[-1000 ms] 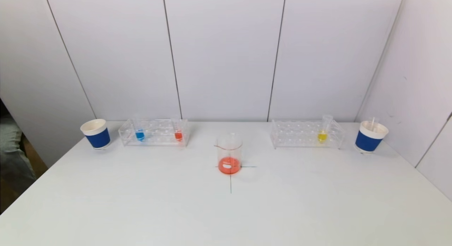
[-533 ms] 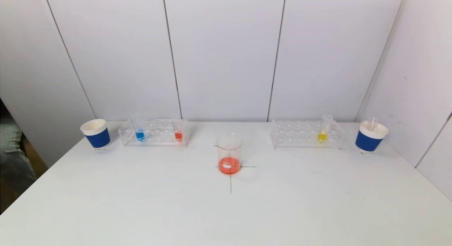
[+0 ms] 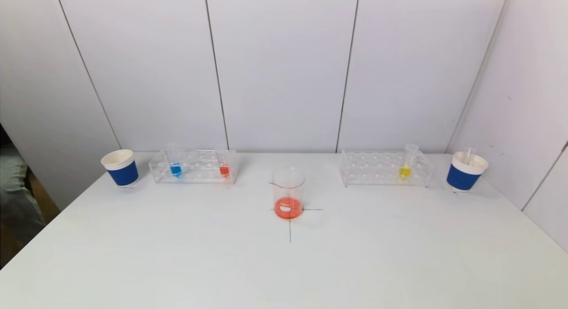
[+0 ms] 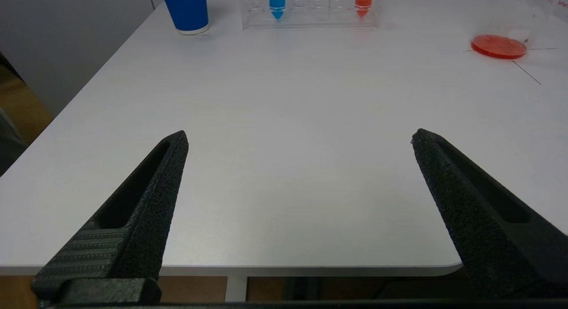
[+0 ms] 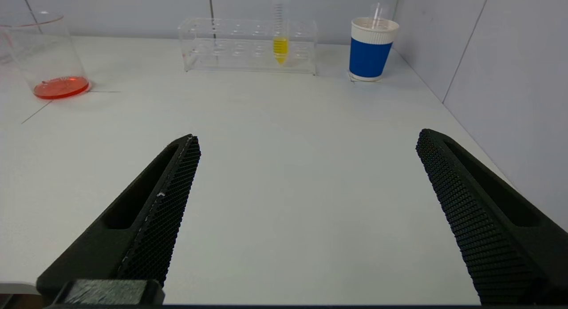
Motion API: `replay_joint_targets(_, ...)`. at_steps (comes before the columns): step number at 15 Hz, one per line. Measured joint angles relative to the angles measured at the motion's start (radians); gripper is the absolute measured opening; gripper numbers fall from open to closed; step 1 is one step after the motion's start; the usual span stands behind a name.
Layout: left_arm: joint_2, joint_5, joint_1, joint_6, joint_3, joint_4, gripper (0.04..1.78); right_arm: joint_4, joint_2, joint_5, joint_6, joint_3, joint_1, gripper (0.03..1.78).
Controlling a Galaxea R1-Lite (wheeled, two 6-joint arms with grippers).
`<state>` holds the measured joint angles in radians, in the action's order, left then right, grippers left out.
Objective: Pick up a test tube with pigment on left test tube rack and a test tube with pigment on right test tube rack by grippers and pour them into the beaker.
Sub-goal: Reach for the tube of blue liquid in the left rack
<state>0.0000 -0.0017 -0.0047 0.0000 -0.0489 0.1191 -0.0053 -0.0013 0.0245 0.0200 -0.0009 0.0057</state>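
Black textured fingers (image 4: 151, 198) of the left gripper (image 4: 299, 138) stand spread wide with nothing between them, well above the near left edge of the white table (image 3: 177, 255). I read the right gripper (image 5: 308, 140) the same way: released, fingers (image 5: 159, 198) far apart, nothing held, over the near right part of the table. Neither gripper shows in the head view.

Outward from the left gripper, at the far left of the table, the left test tube rack (image 3: 194, 167) holds two upright tubes: a blue-pigment tube (image 3: 175, 167) toward its left end and a red-pigment tube (image 3: 224, 168) toward its right end. A blue paper cup (image 3: 120, 168) stands just beside the rack's left end.

Outward from the right gripper, the right test tube rack (image 3: 385, 169) holds one upright yellow-pigment tube (image 3: 405, 169) near its right end. A second blue cup (image 3: 465, 172), with a clear tube standing in it, sits beside that rack to the right.

Between the racks and nearer to me, the beaker (image 3: 288, 192) stands on a drawn cross mark (image 3: 290, 231), with a shallow layer of orange-red liquid in its bottom.
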Motion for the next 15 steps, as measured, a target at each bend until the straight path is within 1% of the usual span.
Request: replay_joint_targets(15,0.000,0.002,0.000,0.000,0.000,0.000,1.76,0.000,0.000,0.003,-0.004,0.001,0.000,1.77)
